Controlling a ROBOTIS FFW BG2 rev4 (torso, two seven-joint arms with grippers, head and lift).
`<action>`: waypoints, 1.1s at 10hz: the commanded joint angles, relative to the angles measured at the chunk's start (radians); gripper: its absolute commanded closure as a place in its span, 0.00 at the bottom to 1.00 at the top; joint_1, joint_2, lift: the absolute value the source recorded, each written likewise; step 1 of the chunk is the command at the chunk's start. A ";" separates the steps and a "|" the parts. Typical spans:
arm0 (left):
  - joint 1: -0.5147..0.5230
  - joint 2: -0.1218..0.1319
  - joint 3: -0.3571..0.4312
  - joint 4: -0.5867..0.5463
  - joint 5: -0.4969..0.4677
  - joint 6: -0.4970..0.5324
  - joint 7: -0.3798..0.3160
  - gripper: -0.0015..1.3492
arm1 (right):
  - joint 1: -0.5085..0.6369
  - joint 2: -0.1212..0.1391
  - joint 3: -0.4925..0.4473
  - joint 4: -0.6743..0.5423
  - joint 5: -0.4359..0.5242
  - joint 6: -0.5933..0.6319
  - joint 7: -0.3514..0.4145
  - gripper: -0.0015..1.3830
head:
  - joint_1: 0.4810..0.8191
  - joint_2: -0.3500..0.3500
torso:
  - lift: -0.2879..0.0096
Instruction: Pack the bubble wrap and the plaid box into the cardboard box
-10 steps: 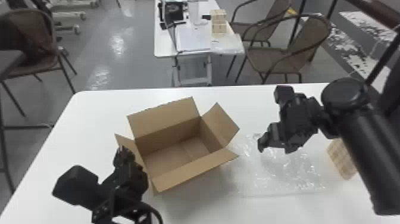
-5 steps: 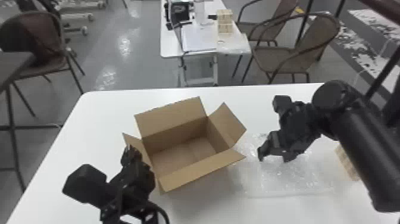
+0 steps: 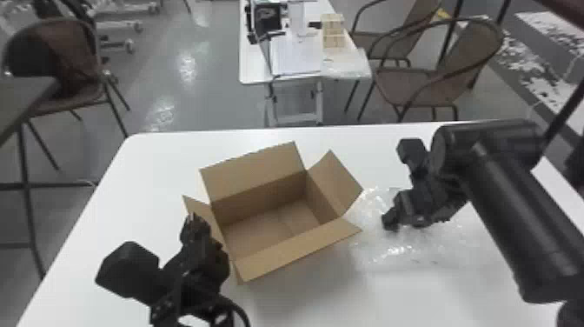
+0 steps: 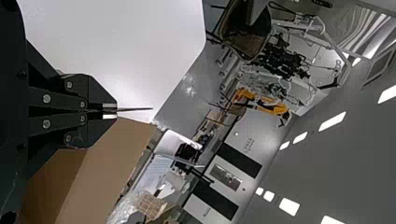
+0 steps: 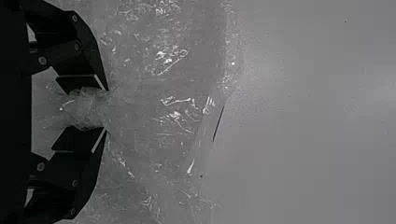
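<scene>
The cardboard box (image 3: 271,226) stands on the bench (image 3: 143,174), left of the middle; right of it lies the bubble wrap (image 3: 391,256), partly in the right hand (image 3: 400,224). Past the far edge stands another bench (image 3: 251,65), with armchairs (image 3: 469,52) to its right.

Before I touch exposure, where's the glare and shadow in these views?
Head view: glints on the bubble wrap, reflections on the floor, soft shadow on the table in front of the cardboard box; left wrist view: ceiling lights blown white; right wrist view: bright glints on the bubble wrap, table dimmer.
</scene>
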 commanded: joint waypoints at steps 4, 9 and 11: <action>0.013 0.008 0.001 -0.005 0.000 -0.018 0.007 0.90 | 0.073 0.002 -0.105 -0.268 -0.011 0.073 -0.002 0.89 | 0.63 0.61 | 0.64; 0.020 0.006 0.011 -0.006 -0.005 -0.019 0.007 0.90 | 0.165 -0.040 -0.263 -0.614 -0.212 0.107 -0.004 0.89 | 0.63 0.60 | 0.64; 0.017 0.003 0.013 -0.006 -0.008 -0.009 0.007 0.90 | 0.185 -0.069 -0.305 -0.682 -0.394 0.116 -0.008 0.89 | 0.63 0.61 | 0.64</action>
